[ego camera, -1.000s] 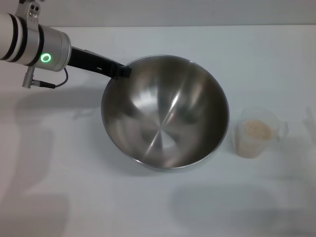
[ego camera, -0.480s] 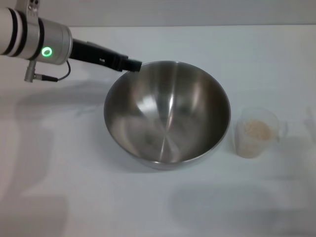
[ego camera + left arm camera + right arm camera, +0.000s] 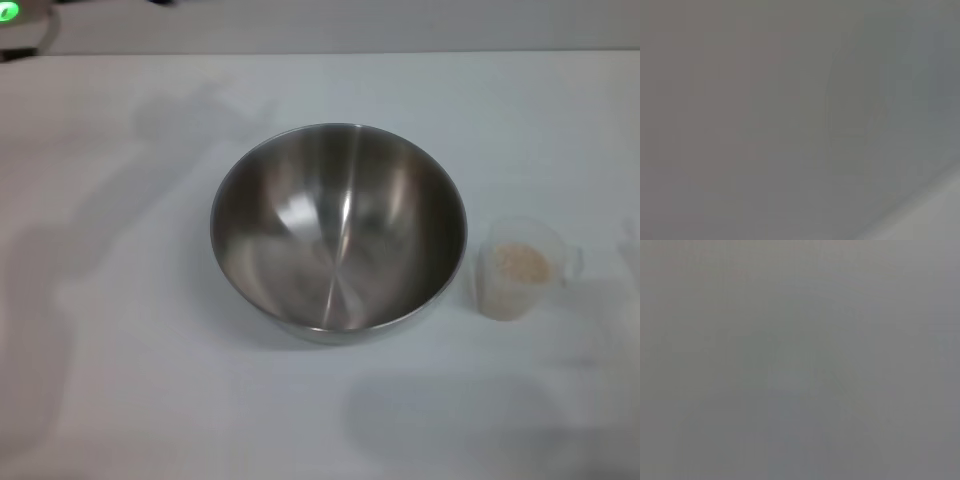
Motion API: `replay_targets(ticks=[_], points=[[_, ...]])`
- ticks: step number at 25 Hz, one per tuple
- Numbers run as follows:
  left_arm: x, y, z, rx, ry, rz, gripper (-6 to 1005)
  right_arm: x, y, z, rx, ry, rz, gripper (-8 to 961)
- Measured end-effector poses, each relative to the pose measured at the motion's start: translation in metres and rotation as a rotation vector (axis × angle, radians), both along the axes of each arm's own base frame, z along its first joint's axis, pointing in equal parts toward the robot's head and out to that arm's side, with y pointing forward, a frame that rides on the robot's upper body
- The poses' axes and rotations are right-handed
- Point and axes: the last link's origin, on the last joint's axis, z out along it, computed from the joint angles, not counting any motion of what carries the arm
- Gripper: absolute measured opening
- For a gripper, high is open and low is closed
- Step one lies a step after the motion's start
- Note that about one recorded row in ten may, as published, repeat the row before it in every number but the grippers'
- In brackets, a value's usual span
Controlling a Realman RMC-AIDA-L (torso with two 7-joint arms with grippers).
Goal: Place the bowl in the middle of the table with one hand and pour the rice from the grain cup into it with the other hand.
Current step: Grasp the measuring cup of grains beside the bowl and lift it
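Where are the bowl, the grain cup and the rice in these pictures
bowl (image 3: 340, 240): head view, on its shiny inner wall.
grain cup (image 3: 560, 250): head view, on its clear wall near the rim.
rice (image 3: 522, 263): head view, on the grain surface inside the cup.

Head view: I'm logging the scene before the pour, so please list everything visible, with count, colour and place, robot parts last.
bowl: one, shiny steel, upright and empty, near the middle of the table.
grain cup: one, clear plastic, upright on the table to the robot's right of the bowl, apart from it.
rice: one pale beige mass, inside the grain cup.
table: one, white, under everything.
left arm: only a sliver with a green light, at the far left corner of the head view; its gripper is out of view.
right arm: not in view.
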Motion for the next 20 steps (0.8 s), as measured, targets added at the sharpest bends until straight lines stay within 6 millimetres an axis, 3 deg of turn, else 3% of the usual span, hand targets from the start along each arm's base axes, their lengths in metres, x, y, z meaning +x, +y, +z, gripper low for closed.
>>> replay_targets(ticks=[1,3,8,12,20], points=[[0.001,-0.004,0.007,0.082,0.01,-0.032,794,0.0,0.0,0.0,0.001,0.0,0.0,839],[0.002,-0.021,0.017,0.269,0.034,-0.105,796,0.0,-0.001,0.0,0.001,0.0,0.0,839],[-0.007,-0.057,0.017,0.644,0.057,-0.182,801,0.0,-0.003,-0.001,-0.006,-0.002,0.006,839],[-0.038,-0.088,0.0,0.884,0.068,-0.148,801,-0.004,-0.012,-0.005,-0.033,-0.016,0.041,839],[-0.116,-0.151,-0.043,1.022,-0.09,-0.188,798,0.002,-0.047,-0.012,-0.111,-0.066,0.058,838]])
